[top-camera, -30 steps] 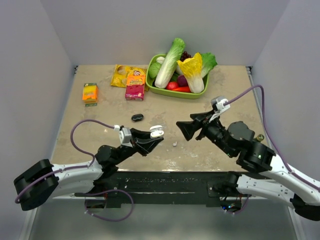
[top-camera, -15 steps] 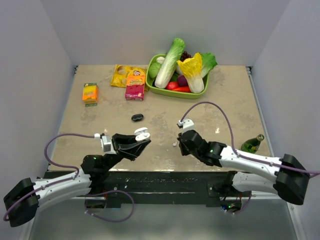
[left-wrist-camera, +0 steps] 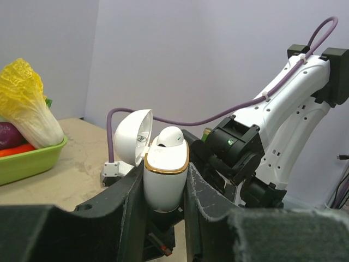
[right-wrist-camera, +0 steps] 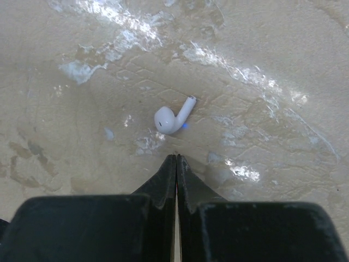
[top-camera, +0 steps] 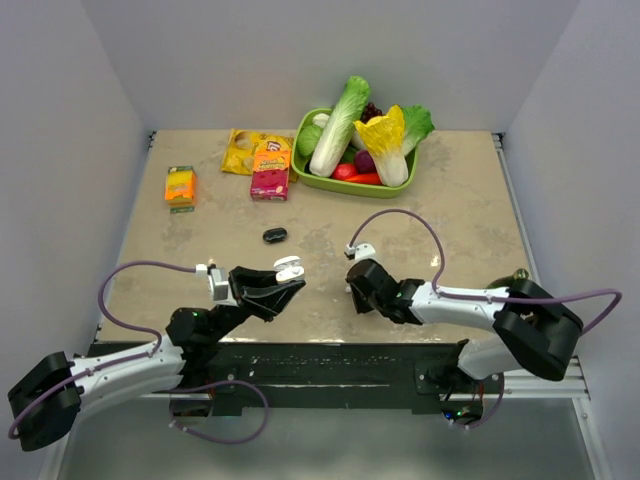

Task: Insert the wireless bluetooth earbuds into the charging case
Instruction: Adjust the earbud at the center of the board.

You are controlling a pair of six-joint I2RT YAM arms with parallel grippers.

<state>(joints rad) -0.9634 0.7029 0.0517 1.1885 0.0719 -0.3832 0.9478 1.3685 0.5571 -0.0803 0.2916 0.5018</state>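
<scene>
Case (left-wrist-camera: 165,183), glossy white, gold-rimmed, open

Your right arm (top-camera: 460,297) has dropped from its raised pose and now lies stretched low over the bench (top-camera: 460,200). Your right hand (right-wrist-camera: 176,159) has gone from wide open to shut, its tips closed on nothing just short of the loose earbud (right-wrist-camera: 170,118). Your left arm (top-camera: 130,360) has drawn back toward the near left, and your left hand (top-camera: 288,277) has carried the open case (left-wrist-camera: 163,183) with it.
</scene>
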